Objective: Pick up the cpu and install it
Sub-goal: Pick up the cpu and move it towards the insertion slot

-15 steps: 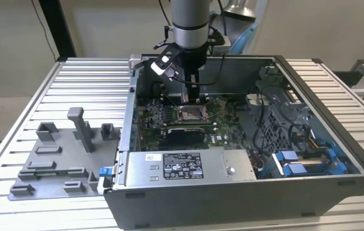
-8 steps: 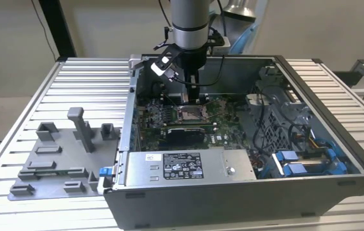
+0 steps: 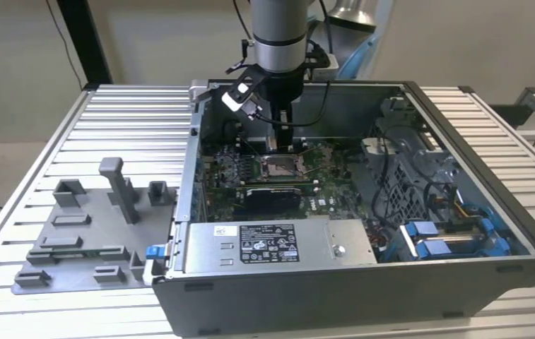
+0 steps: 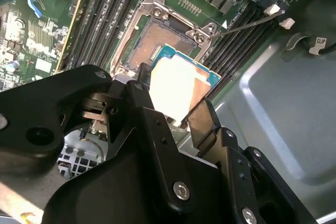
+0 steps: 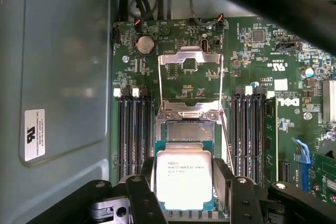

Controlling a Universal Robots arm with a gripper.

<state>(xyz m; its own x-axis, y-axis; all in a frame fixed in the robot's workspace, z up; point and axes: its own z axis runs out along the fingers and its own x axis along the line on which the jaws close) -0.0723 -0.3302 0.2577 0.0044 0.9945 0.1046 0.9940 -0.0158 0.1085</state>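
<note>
We're gripping the cpu [image 5: 184,179] by its edges, the fingers [image 5: 221,178] closed on it, hovering just over the open socket [image 3: 278,167] at the exterior view's centre. Any tilt or misalignment is risking bent pins.

There are one cpu [image 5: 184,179], one gripper [image 5: 184,169], one socket frame [image 5: 186,114], one coin battery [image 5: 145,44] and two banks of memory slots [image 5: 134,129]. One computer case [image 3: 343,304] and one grey fixture plate [image 3: 69,247] share one table [image 3: 126,120].
</note>
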